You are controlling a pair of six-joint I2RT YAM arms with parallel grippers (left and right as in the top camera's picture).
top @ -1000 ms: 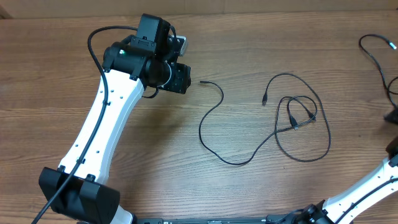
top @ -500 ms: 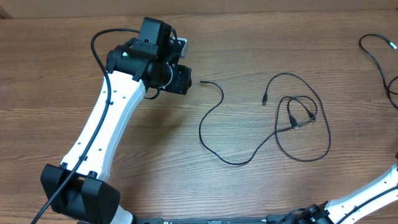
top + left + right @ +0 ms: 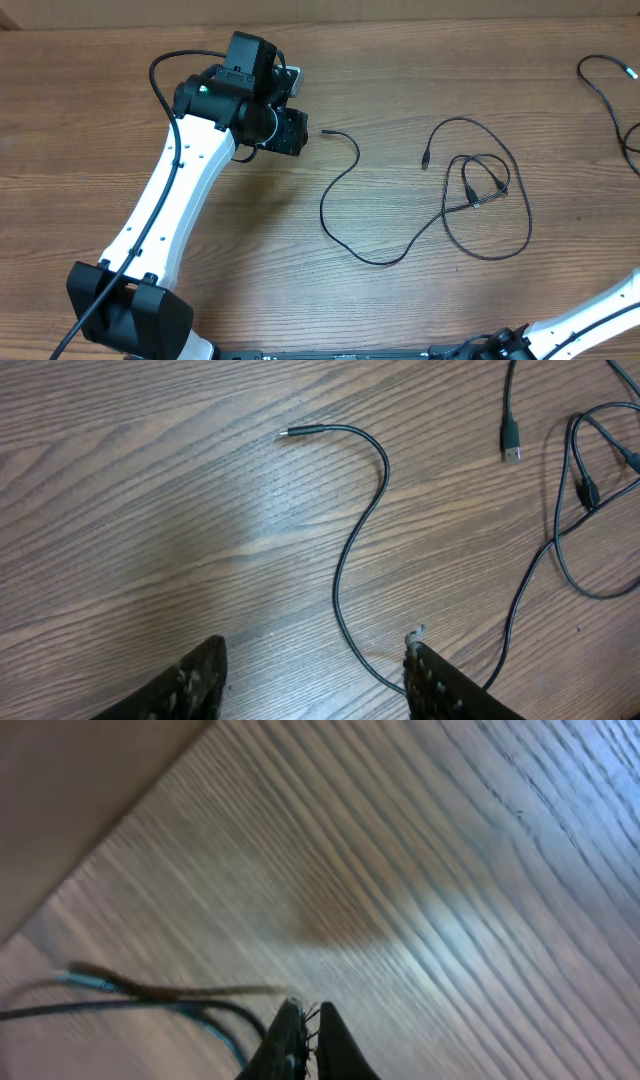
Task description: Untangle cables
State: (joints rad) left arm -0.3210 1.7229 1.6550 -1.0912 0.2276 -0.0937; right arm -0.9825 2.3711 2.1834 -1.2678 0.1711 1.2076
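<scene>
Left hand [image 3: 313,645], partly open and empty, is nearer: from above, the plug [image 3: 325,131] lies just at its 3 o'clock, cable [image 3: 336,585] trailing toward 5 into the tangle [image 3: 478,198] on the counter [image 3: 250,250]. Right hand [image 3: 305,1025] is pinched closed.

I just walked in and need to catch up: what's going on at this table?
Thin black cables lie on a wooden table, waiting to be untangled. The left end effector hovers open and empty near one cable's free plug; that cable snakes right into a looped tangle. The right end effector, fingers together, is over bare wood beside blurred cable strands. The tangle lies untouched.
</scene>
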